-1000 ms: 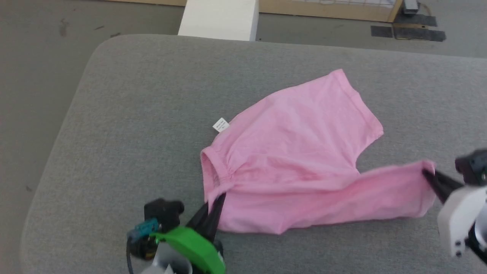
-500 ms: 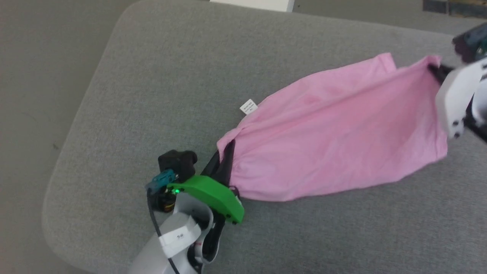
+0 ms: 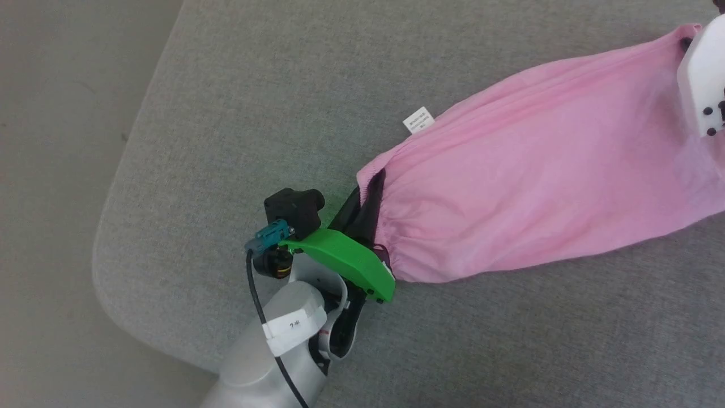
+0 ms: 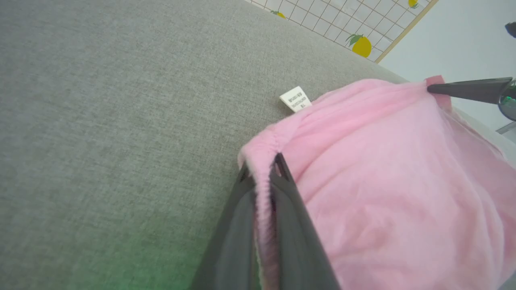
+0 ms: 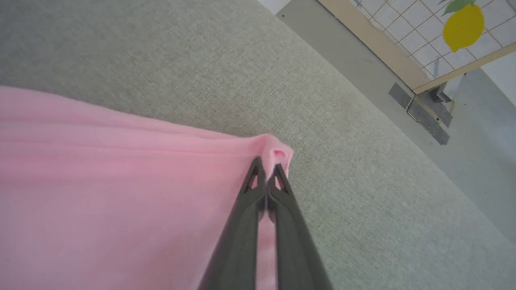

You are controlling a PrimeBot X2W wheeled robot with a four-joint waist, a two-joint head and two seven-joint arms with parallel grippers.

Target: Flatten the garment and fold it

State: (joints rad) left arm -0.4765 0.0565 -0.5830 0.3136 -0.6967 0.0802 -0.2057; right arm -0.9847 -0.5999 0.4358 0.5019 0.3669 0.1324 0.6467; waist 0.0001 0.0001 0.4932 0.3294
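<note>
Left gripper [image 4: 262, 171], at 7 o'clock in the head view, is clamped on the garment's [image 3: 538, 170] gathered edge, with cloth pinched between both fingers. Grey pad [image 3: 243, 113] lies bare toward 9 and 11 o'clock, out to its rounded corner and the floor [image 3: 51, 141] beyond. A white label [image 3: 418, 119] juts from the upper edge near 12. The garment stretches from centre toward 2 o'clock, with bare pad below its lower edge at 5. Right gripper [image 5: 268, 165], at 2 o'clock, is closed on the far corner, and more bare pad runs past it.
</note>
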